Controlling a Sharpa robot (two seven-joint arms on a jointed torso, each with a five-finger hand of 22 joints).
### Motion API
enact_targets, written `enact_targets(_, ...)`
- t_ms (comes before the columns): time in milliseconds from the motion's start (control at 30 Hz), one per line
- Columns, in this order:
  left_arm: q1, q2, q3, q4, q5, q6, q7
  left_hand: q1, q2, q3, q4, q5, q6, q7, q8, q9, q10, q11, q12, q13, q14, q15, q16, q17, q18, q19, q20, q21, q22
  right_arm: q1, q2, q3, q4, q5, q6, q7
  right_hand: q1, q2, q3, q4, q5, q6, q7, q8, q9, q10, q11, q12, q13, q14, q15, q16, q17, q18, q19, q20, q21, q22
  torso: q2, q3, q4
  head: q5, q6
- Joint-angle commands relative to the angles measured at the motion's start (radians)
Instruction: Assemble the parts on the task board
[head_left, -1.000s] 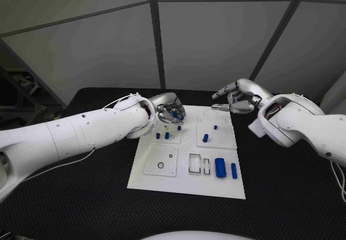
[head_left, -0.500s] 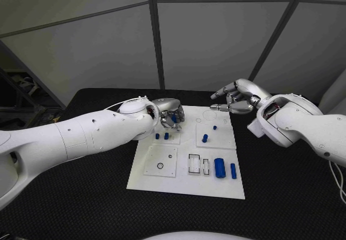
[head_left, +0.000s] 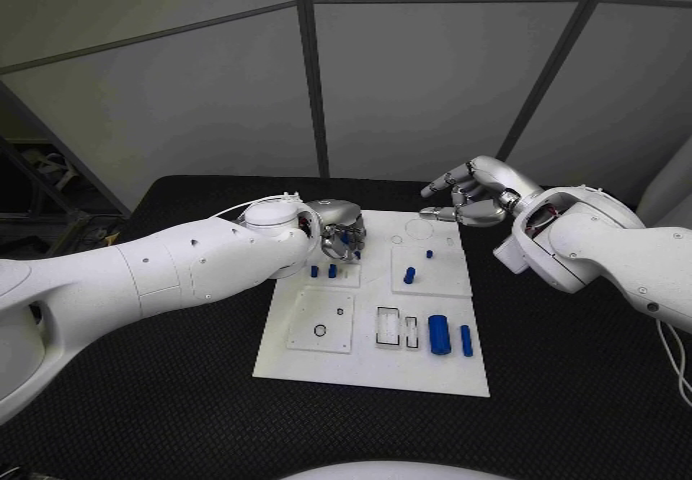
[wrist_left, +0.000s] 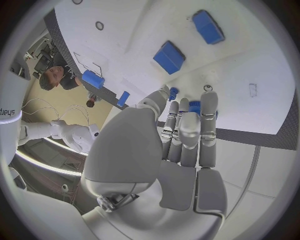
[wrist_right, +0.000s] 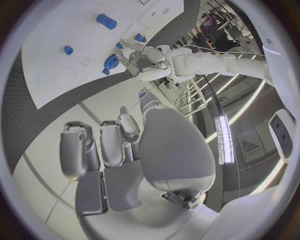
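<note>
Left robot hand (head_left: 340, 225) lowered onto task board (head_left: 361, 362).

Two bulky, glossy white arms, each ending in a silver metal hand: the left hand (head_left: 340, 226) and the right hand (head_left: 473, 193). Thin white cables (head_left: 245, 205) loop beside the left hand's wrist. The fingers (wrist_left: 207, 117) are built of jointed, polished silver segments.

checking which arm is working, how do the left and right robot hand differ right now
The left robot hand hangs over the white board, fingers pointing down near the small blue pieces. The right robot hand is at the board's far edge, over the black table, fingers loosely curled, holding nothing. Both are silver on white arms.
</note>
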Motion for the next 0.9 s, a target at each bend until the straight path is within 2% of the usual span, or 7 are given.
enact_targets(33, 0.0, 0.003, 0.0, -0.002, -0.019, 0.044, -0.018, 0.004, 0.012, 0.006, -0.003, 0.008, 0.011, 0.001, 0.005, -0.004, 0.011, 0.001, 0.007, -0.005, 0.009, 0.001, 0.01, 0.006, -0.016, 0.01, 0.001, 0.012, 0.012, 0.002, 0.001, 0.001, 0.001, -0.001, -0.005, 0.006, 0.001, 0.0, 0.003, 0.005, 0.005, 0.006, -0.002, -0.003, -0.001, 0.0, 0.0, -0.001, -0.001, 0.03, -0.006, -0.005, 0.001, 0.018, 0.009, -0.009, -0.003, 0.114, 0.0, -0.0003, 0.0008, 0.001, 0.0)
enact_targets(233, -0.001, 0.006, 0.0, -0.006, -0.02, 0.043, -0.018, 0.012, 0.029, 0.028, -0.011, 0.015, 0.025, 0.0, 0.005, -0.015, 0.033, -0.003, 0.016, -0.015, 0.02, -0.002, 0.038, 0.029, -0.023, 0.034, -0.002, 0.057, 0.057, 0.002, 0.001, 0.001, 0.002, -0.001, -0.005, 0.006, 0.001, 0.0, 0.003, 0.005, 0.005, 0.006, -0.002, -0.003, -0.001, 0.0, 0.0, -0.001, -0.001, 0.03, -0.006, -0.005, 0.001, 0.018, 0.009, -0.009, -0.003, 0.114, 0.0, -0.0005, 0.0003, 0.0, -0.001)
enact_targets(400, -0.001, 0.008, 0.0, -0.007, -0.02, 0.04, -0.014, 0.013, 0.033, 0.034, -0.013, 0.015, 0.029, -0.001, 0.005, -0.019, 0.038, -0.005, 0.017, -0.018, 0.025, -0.003, 0.049, 0.039, -0.027, 0.047, -0.003, 0.078, 0.078, 0.002, 0.002, 0.001, 0.002, -0.001, -0.005, 0.006, 0.002, 0.001, 0.003, 0.005, 0.006, 0.006, -0.002, -0.003, -0.001, 0.001, 0.0, 0.0, -0.001, 0.03, -0.006, -0.006, 0.001, 0.018, 0.009, -0.009, -0.003, 0.114, 0.0, -0.0002, -0.0001, 0.0, -0.002)
enact_targets(900, -0.003, 0.007, 0.0, -0.008, -0.019, 0.045, -0.016, 0.002, 0.018, 0.04, -0.02, 0.013, 0.008, 0.009, -0.002, -0.039, 0.033, 0.002, 0.011, -0.033, 0.03, 0.001, 0.059, 0.039, -0.03, 0.051, -0.002, 0.094, 0.096, 0.002, 0.003, 0.001, 0.001, -0.001, -0.004, 0.007, 0.003, 0.001, 0.004, 0.005, 0.008, 0.007, -0.002, -0.003, -0.001, 0.0, 0.0, -0.001, -0.001, 0.03, -0.006, -0.006, 0.0, 0.018, 0.009, -0.009, -0.004, 0.113, 0.0, 0.0001, 0.0008, -0.002, -0.003)
